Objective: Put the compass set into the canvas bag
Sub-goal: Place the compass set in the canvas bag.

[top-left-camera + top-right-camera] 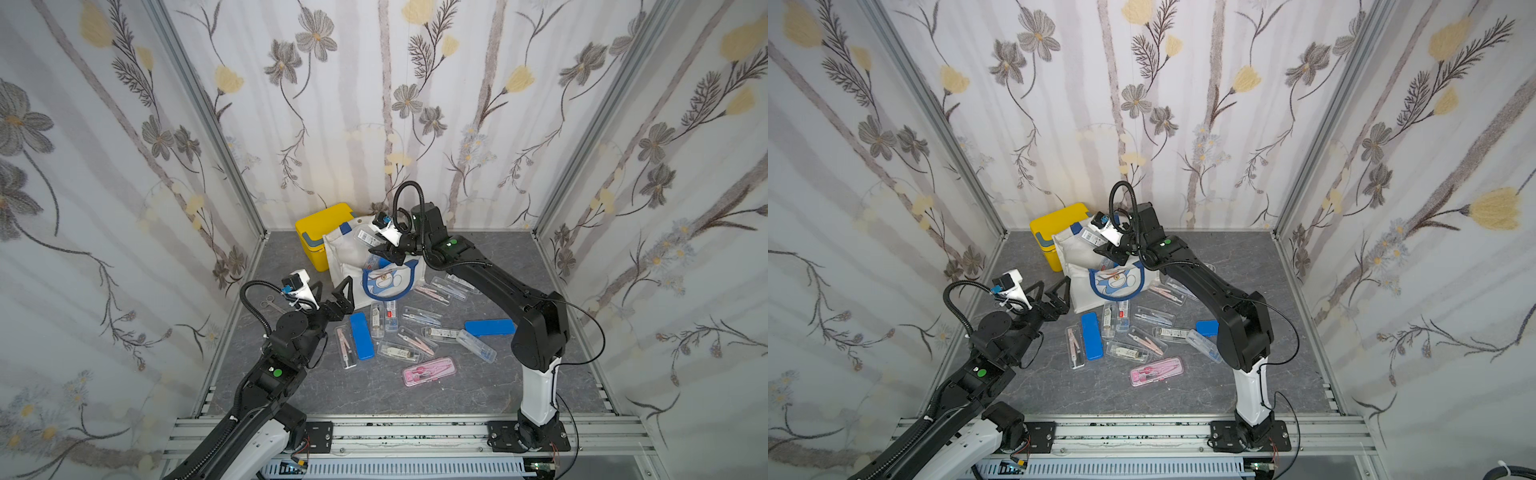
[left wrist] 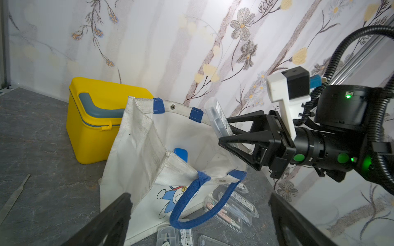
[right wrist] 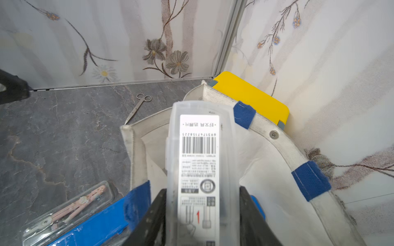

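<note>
The grey, marble-veined surface (image 1: 457, 390) carries a yellow box (image 1: 318, 232) in its far left corner, with the white canvas bag (image 1: 345, 266) standing just beside it. Before the bag lie scattered clear compass cases (image 1: 399, 352), two blue cases (image 1: 359, 334) and a pink case (image 1: 429, 371). Small scissors (image 1: 272, 302) lie near the left wall.

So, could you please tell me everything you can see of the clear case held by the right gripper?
The clear case is a long box of translucent plastic with a white label bearing a barcode and small print. The right gripper is shut around its middle, clamping its long edges. It hangs tilted over the open mouth of the canvas bag.
</note>
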Controlling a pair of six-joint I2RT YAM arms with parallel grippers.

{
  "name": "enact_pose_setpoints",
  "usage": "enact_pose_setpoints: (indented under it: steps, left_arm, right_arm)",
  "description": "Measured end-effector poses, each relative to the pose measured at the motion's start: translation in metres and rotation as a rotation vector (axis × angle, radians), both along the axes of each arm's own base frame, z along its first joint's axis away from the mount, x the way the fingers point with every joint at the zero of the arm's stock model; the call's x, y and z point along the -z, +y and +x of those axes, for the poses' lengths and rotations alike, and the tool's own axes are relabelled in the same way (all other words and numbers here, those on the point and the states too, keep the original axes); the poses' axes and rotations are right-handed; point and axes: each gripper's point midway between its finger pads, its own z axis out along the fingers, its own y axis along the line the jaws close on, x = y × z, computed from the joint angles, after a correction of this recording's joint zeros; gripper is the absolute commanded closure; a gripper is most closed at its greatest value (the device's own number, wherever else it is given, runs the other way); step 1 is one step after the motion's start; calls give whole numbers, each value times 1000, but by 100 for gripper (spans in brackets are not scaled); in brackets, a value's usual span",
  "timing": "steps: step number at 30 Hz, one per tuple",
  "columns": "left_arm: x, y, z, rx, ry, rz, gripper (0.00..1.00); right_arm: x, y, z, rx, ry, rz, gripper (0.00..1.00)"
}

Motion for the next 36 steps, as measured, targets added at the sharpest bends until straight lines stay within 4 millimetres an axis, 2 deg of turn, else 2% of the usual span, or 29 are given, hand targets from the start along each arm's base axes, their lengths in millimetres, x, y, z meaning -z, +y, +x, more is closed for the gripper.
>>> enact_pose_setpoints:
  steps: [6,12,23,36]
  left_arm:
    - [-1,3,-2,-9,-4,-8,0]
    - [1,5,-4,-11,-1,-28,0]
    - [9,5,-5,-12,19,-41,0]
    - [13,6,-5,-16,28,-36,0]
  right_arm:
    - [34,-2,38,34,24,-37,58]
    - [69,3,57,46,28,-97,58]
    - [131,-2,78,104,27,-227,57]
    - [175,-2,83,146,-47,-396,55]
